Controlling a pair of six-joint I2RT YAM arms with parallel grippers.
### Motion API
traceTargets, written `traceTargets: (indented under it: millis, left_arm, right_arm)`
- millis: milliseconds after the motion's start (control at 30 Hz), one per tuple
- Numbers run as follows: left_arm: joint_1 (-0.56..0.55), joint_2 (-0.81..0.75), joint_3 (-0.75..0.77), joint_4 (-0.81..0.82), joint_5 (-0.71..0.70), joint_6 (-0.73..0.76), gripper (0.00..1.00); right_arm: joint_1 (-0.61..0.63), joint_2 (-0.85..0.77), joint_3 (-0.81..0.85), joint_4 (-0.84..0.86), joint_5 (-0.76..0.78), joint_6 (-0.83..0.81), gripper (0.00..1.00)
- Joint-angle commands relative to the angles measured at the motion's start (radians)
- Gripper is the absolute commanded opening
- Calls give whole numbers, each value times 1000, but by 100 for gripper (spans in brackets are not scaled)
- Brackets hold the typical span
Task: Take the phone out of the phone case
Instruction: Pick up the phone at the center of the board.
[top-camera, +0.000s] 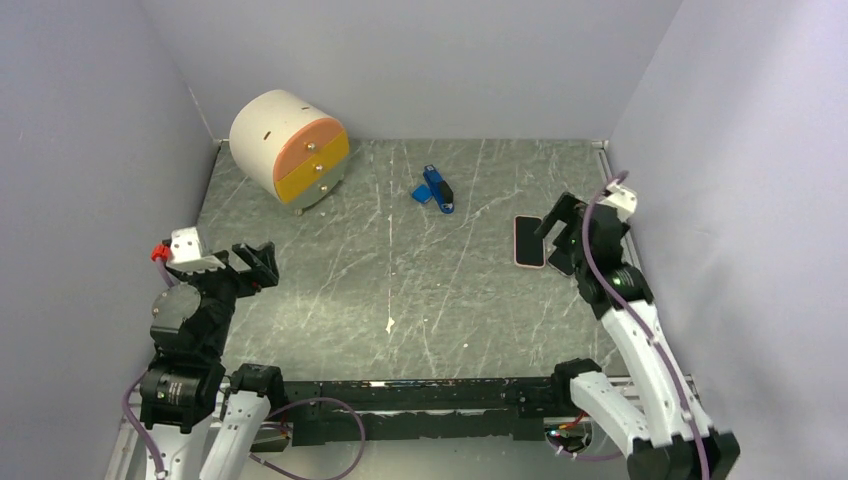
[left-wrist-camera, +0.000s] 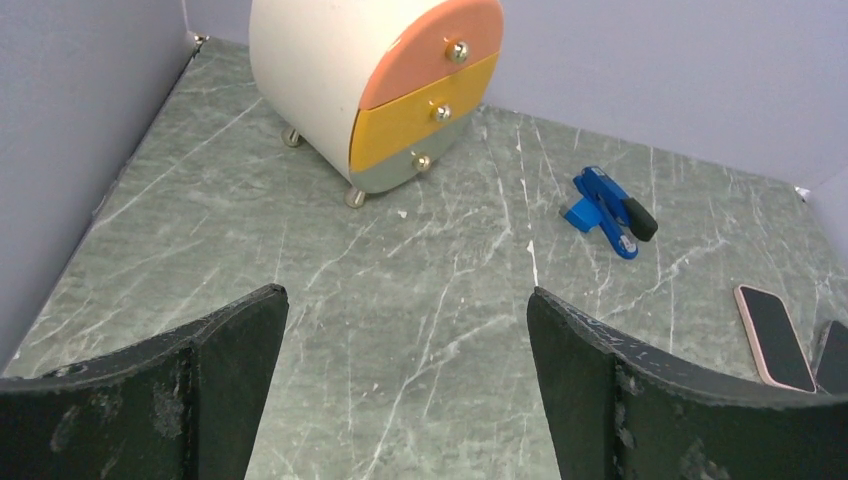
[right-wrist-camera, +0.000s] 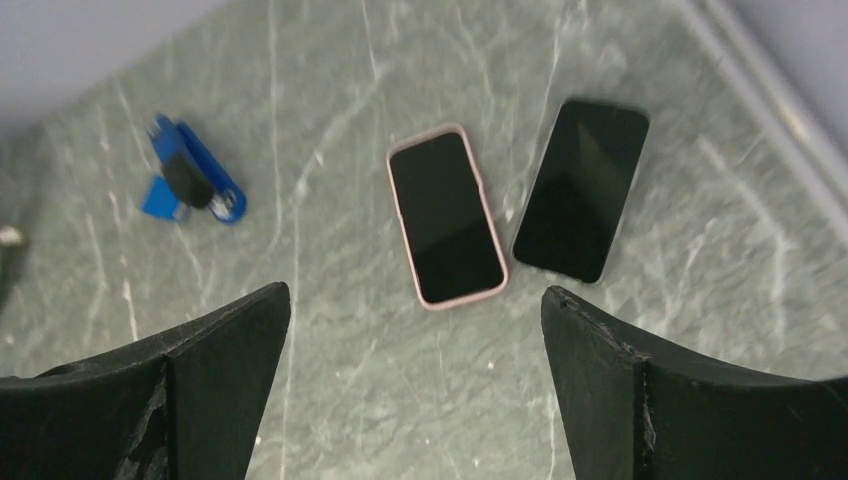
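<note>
Pink rubber frames the phone case (right-wrist-camera: 447, 217), which lies flat on the green-grey marbled table (top-camera: 400, 290), on its right side and toward the far wall. Inside the pink rim we see a dark glossy face; we cannot tell if this is a screen or only the inner lining. Just beside it, on the side of the right wall, lies the phone (right-wrist-camera: 581, 190), a bare black slab without any rim, also flat. The two are at a slight angle to each other and come closest at the ends nearer to the arm; we cannot tell if they touch there.

The right gripper (right-wrist-camera: 415, 292) hangs above these two things with its jaws spread wide, holding nothing. In its wrist view the case shows between the two black fingers (right-wrist-camera: 200, 390), and the phone is a little more toward the right one. In the top view this gripper covers a part of the phone.

The left gripper (left-wrist-camera: 405, 297) is at the near left of the table, well apart from the phone, its jaws also released and empty.

In the far left corner stands a round white drawer cabinet (top-camera: 290, 150) with three drawers, salmon, yellow and grey-green, each with a small metal knob. Between the cabinet and the case lies a blue object (top-camera: 436, 189) with a black part on it.
</note>
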Motion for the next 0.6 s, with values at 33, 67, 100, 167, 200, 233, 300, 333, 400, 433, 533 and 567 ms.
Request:
traceTargets:
  millis: [33, 67, 100, 167, 200, 233, 300, 333, 400, 433, 533, 567]
  left_arm:
    - [-3, -23, -4, -18, 30, 8, 94]
    - [-10, -24, -2, -14, 30, 10, 94]
    - [-16, -26, -2, -15, 29, 11, 94]
    - [-28, -32, -3, -17, 29, 11, 94]
    - [-32, -36, -3, -20, 31, 13, 94]
    - [-35, -42, -4, -23, 30, 13, 94]
    - [-36, -46, -2, -25, 25, 16, 94]
    - [-36, -48, 0, -27, 20, 16, 94]
    - [-38, -53, 4, -31, 9, 13, 94]
    - [-38, -53, 6, -34, 0, 11, 94]
    - [-39, -45, 10, -36, -5, 9, 94]
    - [-39, -41, 9, -34, 2, 11, 94]
  right_arm:
    - [0, 139, -45, 77, -88, 77, 99]
    - [0, 163, -75, 132, -122, 52, 99]
    - [-1, 195, -91, 169, -137, 42, 99]
    - [-16, 291, -80, 196, -140, 38, 99]
    - [-39, 342, -62, 204, -172, 35, 99]
    - [-66, 399, -39, 216, -226, 26, 99]
    - [-109, 499, 13, 229, -297, 2, 99]
    - [-118, 557, 40, 228, -295, -14, 99]
    - [-120, 621, 88, 222, -263, -54, 99]
    - [-120, 646, 102, 228, -257, -74, 99]
    - [-123, 722, 149, 231, -246, -133, 99]
    - [-123, 752, 184, 215, -257, -147, 99]
